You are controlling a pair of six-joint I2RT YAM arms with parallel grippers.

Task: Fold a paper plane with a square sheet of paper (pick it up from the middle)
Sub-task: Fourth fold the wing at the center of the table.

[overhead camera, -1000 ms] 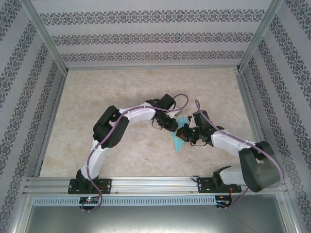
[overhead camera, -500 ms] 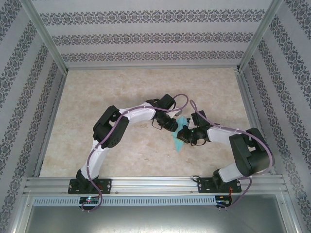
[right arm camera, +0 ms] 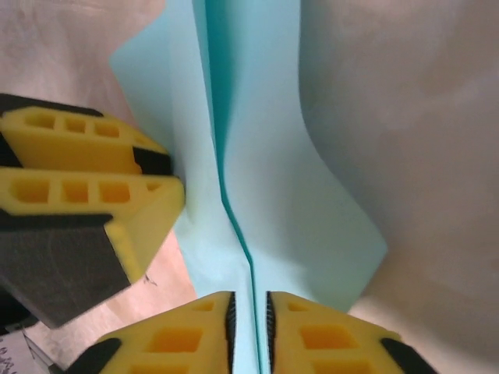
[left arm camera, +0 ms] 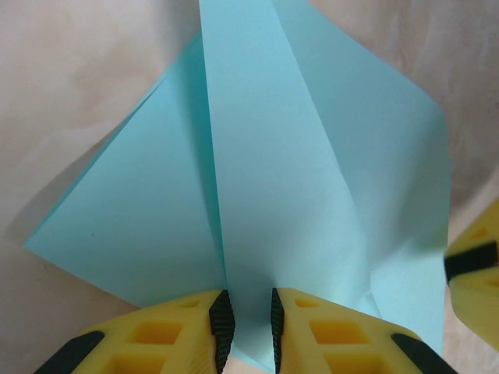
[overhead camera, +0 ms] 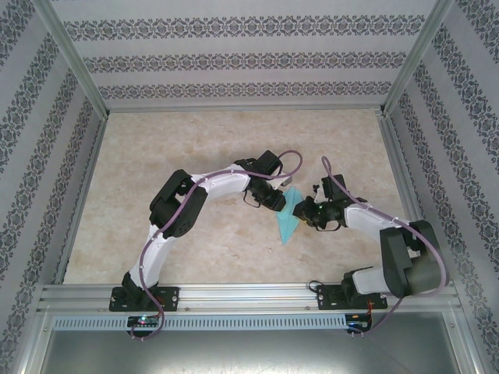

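Turquoise paper shows more broadly from above than a second ago. The right arm (overhead camera: 405,257) has drawn its elbow in toward its base and swung its wrist round, and the right pincer (overhead camera: 302,210) has backed a little off the paper plane (overhead camera: 287,226). The plane lies half-folded on the marbled desk (overhead camera: 195,148) between the two pincers, its narrow point toward the near edge. The right pincer's jaws stand parted a little, the black pads (right arm camera: 231,315) just either side of the raised centre crease with a sliver of gap on each. The left pincer (left arm camera: 249,315) has not moved. Its jaws are parted a little over the upright fold, not pinched onto it. From above, the pincers cover the plane's middle and the fingers are too small to read. Both wrist views cut the paper off at top and bottom, so its ends cannot be made out there. In the left wrist view the right finger (left arm camera: 475,269) is cropped to a corner at the frame's edge.
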